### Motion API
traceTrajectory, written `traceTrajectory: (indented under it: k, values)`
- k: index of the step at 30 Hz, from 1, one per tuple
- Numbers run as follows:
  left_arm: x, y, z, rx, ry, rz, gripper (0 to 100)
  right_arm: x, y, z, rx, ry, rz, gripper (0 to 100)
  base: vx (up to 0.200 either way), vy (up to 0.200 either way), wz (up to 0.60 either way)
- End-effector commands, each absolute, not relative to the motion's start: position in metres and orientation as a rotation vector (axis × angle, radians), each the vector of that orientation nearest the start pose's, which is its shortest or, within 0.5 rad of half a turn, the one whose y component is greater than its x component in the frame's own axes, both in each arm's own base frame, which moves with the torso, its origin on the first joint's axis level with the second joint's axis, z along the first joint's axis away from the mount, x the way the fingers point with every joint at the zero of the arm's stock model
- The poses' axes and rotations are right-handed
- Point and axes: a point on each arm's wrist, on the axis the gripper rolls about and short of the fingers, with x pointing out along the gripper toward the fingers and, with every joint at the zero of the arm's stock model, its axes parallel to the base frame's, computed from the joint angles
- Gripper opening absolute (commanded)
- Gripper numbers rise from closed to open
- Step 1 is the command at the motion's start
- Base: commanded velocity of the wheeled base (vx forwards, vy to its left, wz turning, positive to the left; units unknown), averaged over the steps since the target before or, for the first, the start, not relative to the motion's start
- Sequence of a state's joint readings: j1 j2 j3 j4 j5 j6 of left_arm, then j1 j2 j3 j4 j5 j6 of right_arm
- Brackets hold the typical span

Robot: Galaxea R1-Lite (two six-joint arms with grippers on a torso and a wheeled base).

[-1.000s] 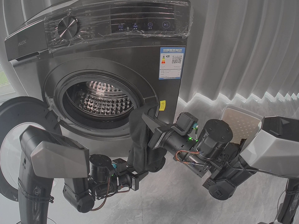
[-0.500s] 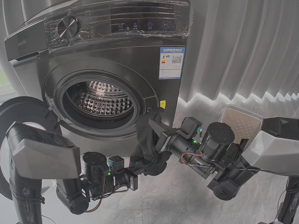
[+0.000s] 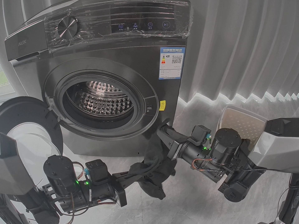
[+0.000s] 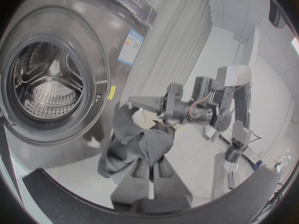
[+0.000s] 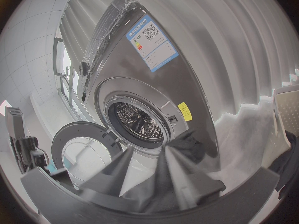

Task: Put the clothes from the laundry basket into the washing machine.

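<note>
A dark garment (image 3: 154, 168) hangs low in front of the washing machine (image 3: 130, 63), below and to the right of the open drum (image 3: 102, 100). My left gripper (image 3: 130, 175) is above the floor, shut on the garment's lower end (image 4: 137, 140). My right gripper (image 3: 163, 131) sits by the machine's lower right corner. Its fingers stand apart in the right wrist view, with the cloth (image 5: 187, 147) draped over one fingertip (image 5: 165, 150). The white laundry basket (image 3: 243, 122) stands to the right by the curtain, with more dark cloth (image 5: 289, 162) at its side.
The round machine door (image 3: 28, 131) is swung open to the left, close to my left arm. A pleated curtain (image 3: 243, 41) runs behind the basket. Pale tiled floor (image 3: 187, 199) lies in front of the machine.
The right arm dropped lower; the left arm rose. The right gripper moved down and right, away from the drum rim; the left gripper drew back to the left. The garment sank from the rim toward the floor.
</note>
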State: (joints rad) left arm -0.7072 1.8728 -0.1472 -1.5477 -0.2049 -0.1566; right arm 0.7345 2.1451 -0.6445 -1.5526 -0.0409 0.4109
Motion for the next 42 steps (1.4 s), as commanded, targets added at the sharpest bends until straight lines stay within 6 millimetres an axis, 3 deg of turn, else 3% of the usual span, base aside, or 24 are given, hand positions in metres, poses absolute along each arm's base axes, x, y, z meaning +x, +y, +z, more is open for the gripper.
traceTrajectory:
  k: [1,4,11,21,37,42]
  values:
    - [0.169,-0.153,0.108,-0.13,0.149,-0.913,0,0.257,0.225,0.084,0.398,0.128,0.672,100,0.0,0.0,0.0]
    - [0.172,-0.157,0.109,-0.133,0.137,-0.914,0,0.248,0.209,0.072,0.339,0.185,0.641,100,0.0,0.0,0.0]
    - [0.188,-0.169,0.123,-0.158,0.051,-0.888,0,0.229,0.191,0.086,0.276,0.164,0.642,100,0.0,0.0,0.0]
    - [0.21,-0.183,0.125,-0.176,0.003,-0.721,0,0.229,0.19,0.081,0.264,0.185,0.64,100,0.0,0.0,0.0]
    - [0.213,-0.185,0.135,-0.201,-0.042,-0.658,0,0.229,0.189,0.079,0.245,0.185,0.636,100,0.0,0.0,0.0]
    - [0.212,-0.186,0.147,-0.227,-0.087,-0.668,0,0.224,0.191,0.077,0.238,0.202,0.654,100,0.0,0.0,0.0]
